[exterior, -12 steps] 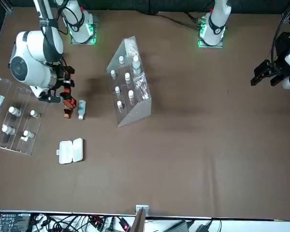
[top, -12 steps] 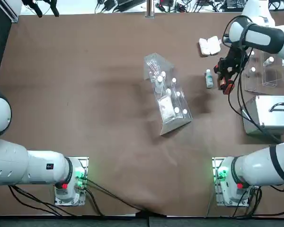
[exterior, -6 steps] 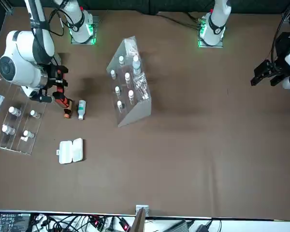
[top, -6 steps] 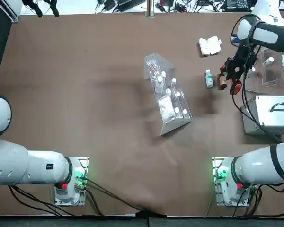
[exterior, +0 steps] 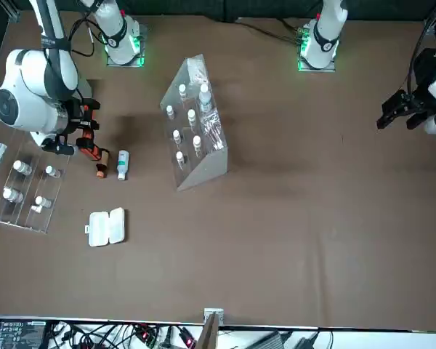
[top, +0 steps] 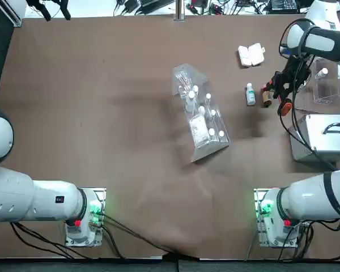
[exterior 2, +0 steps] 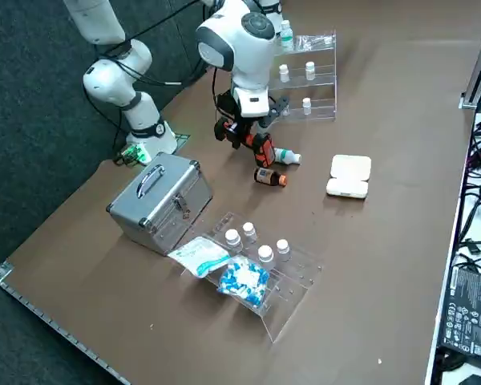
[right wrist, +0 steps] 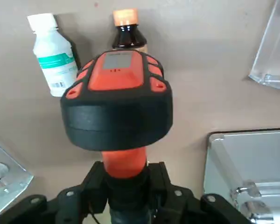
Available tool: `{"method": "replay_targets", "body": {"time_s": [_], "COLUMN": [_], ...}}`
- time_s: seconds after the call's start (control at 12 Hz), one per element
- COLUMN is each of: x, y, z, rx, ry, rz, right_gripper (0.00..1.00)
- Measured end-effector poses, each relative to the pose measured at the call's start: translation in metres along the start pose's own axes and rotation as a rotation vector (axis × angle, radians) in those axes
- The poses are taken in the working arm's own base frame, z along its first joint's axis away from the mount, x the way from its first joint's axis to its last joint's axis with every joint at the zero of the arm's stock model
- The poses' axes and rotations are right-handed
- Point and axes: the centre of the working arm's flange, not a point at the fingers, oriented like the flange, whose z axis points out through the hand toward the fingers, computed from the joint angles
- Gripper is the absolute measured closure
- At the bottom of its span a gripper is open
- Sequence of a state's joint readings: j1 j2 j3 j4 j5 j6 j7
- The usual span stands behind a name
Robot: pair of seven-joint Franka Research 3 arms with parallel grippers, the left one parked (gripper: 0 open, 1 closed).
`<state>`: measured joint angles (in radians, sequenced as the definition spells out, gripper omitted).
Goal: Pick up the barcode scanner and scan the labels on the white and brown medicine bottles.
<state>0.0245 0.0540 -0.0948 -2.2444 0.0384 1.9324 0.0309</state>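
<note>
My right gripper (top: 283, 89) is shut on the handle of the barcode scanner (right wrist: 116, 100), a black device with red-orange bands. It holds the scanner a little above the table, its head tilted down over the two bottles. The white bottle (right wrist: 51, 53) with a bluish-green label lies on its side. Beside it, nearer the scanner, lies the amber-brown bottle (right wrist: 127, 30), whose cap looks orange. From above, the white bottle (top: 250, 94) and the brown bottle (top: 266, 97) lie just left of the scanner (top: 284, 106). The side view shows the scanner (exterior 2: 256, 145) over both bottles.
A silver metal case (top: 326, 136) stands close behind the gripper on the robot's side. Clear racks with white-capped vials (top: 323, 85) sit at the right edge. A white pill box (top: 251, 55) lies farther out. A tilted clear rack of vials (top: 199, 113) occupies mid-table.
My right gripper has carried the scanner a short way to the right, off the brown bottle, which now shows fully beside the white one. The bottles have not moved.
</note>
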Motion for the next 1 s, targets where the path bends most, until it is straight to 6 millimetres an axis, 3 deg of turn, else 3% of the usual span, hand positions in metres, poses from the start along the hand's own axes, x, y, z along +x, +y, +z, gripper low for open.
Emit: {"method": "replay_targets", "body": {"time_s": [1.0], "x": [0.007], "y": [0.007], "z": [0.017], "rx": [0.0], "ry": [-0.028], "rz": [0.008], "right_gripper": [0.56]}}
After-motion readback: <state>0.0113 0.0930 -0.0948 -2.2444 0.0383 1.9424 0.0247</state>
